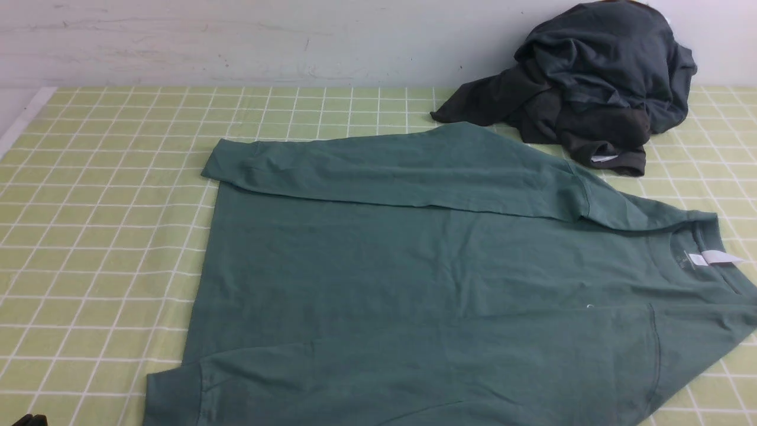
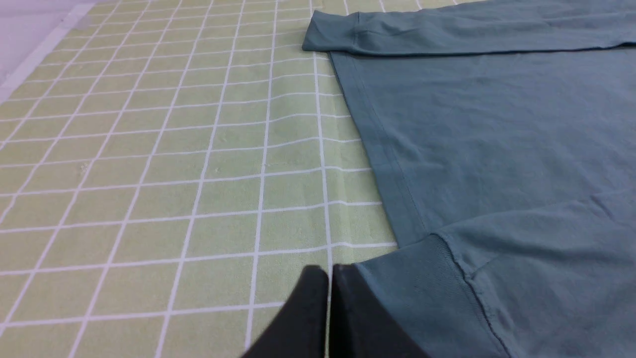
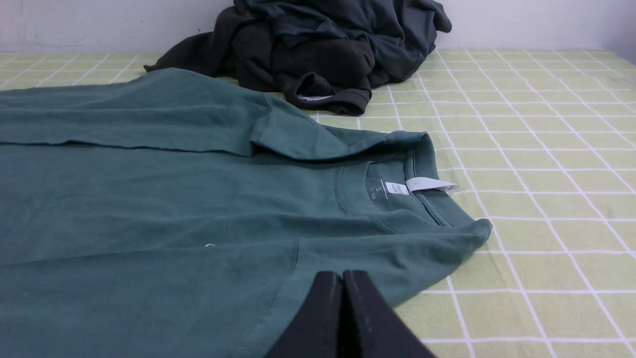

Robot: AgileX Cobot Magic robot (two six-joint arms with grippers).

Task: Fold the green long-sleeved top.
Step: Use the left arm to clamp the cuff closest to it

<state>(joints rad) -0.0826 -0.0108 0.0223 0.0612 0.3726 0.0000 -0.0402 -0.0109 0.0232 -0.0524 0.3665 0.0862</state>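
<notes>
Here left fingers [image 2: 303, 318] and right fingers [image 3: 323, 318], each pressed together, flank the green long-sleeved top [image 1: 414, 266].

Looks down from the front toward the wall [image 1: 236, 41]; skims low from each wrist, sharing the green long-sleeved top [image 1: 414, 266]

Teal-green top [image 1: 414, 266] with white label [image 1: 712, 258], charcoal garments [image 1: 597, 77], yellow-green white-gridded tablecloth [image 1: 100, 236], black hands [image 2: 330, 318]

I'm seeing the green long-sleeved top [image 1: 414, 266] as soft, matt jersey cloth, its cuff [image 2: 422, 278] showing ribbed knit. The table cover [image 1: 106, 236] is looking like thin, creased matt cloth. The dark garments [image 1: 591, 77] are reading as matt, rumpled fabric, and the wall [image 1: 236, 41] as scuffed matt paint.
</notes>
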